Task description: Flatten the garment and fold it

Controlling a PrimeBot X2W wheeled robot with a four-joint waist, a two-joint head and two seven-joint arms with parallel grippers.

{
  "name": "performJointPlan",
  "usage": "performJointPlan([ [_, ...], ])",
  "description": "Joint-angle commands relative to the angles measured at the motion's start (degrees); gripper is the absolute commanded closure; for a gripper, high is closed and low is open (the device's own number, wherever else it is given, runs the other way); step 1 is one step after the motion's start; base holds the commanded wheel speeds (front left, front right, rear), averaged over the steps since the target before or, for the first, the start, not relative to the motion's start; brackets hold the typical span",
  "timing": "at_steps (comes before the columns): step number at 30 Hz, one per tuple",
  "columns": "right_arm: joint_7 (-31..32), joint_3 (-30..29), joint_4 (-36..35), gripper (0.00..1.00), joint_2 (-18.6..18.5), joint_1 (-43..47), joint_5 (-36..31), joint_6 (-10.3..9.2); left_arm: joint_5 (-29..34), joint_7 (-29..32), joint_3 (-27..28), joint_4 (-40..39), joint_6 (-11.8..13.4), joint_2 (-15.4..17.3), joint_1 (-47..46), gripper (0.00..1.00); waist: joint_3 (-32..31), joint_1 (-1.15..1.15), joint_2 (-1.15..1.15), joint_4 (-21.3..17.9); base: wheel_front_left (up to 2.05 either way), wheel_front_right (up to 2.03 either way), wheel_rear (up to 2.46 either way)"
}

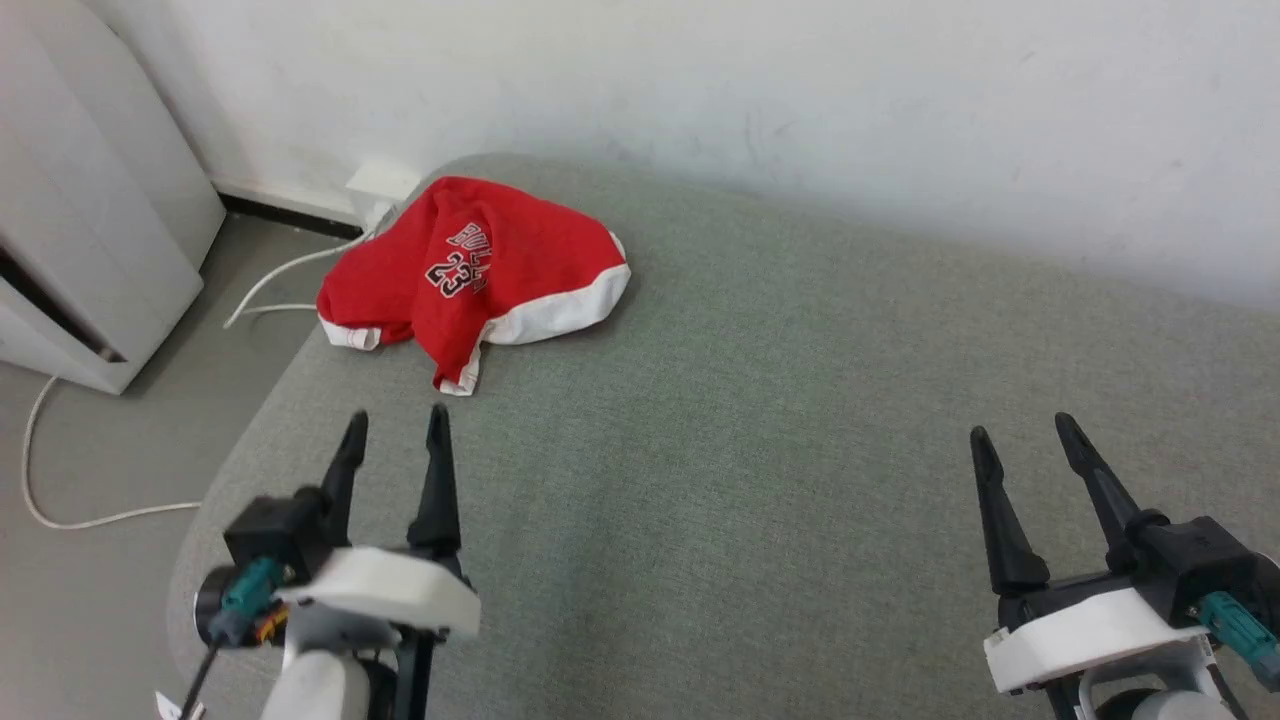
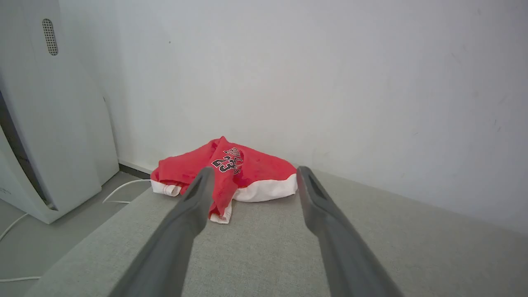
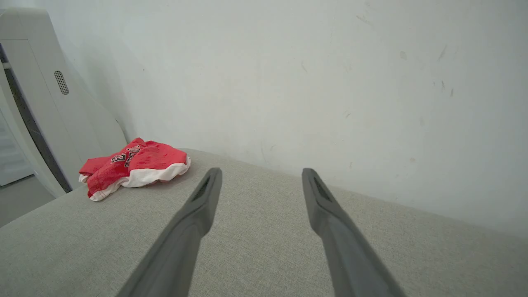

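Observation:
The garment (image 1: 470,275), red shorts with white hem bands and a "BULLS 23" print facing up, lies crumpled in a heap at the far left corner of the grey cushioned surface (image 1: 760,420). It also appears ahead of the fingers in the left wrist view (image 2: 231,175) and far left in the right wrist view (image 3: 134,167). My left gripper (image 1: 396,425) hovers open a short way in front of the garment, apart from it. My right gripper (image 1: 1022,428) is open far to the right, with nothing between its fingers.
A white wall (image 1: 800,100) runs close behind the cushion. A white appliance (image 1: 90,220) stands on the floor at the left, with a white cable (image 1: 60,500) trailing beside the cushion's left edge.

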Motion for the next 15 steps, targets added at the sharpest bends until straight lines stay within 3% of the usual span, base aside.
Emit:
performJointPlan([
  [1, -0.1, 0.0, -0.6, 0.0, 0.1, 0.2, -0.2, -0.04, -0.8, -0.7, -0.1, 0.5, 0.2, -0.2, -2.6, 0.0, 1.2, 0.0, 0.0, 0.2, 0.0, 0.0, 0.0],
  [9, 1.2, 2.8, -2.1, 0.0, 0.1, -1.5, -3.1, -0.04, -2.1, -1.7, 3.2, 4.7, -1.1, 0.2, -15.6, 0.0, 5.9, 0.0, 0.0, -3.1, 0.0, 0.0, 0.0],
  [15, 1.2, 2.9, -3.2, 0.0, 0.2, -3.4, -3.5, -0.04, -3.5, -0.6, 4.6, 12.5, -3.0, 4.5, -28.6, 0.0, 11.2, 0.0, 0.0, -7.3, 0.0, 0.0, 0.0],
])
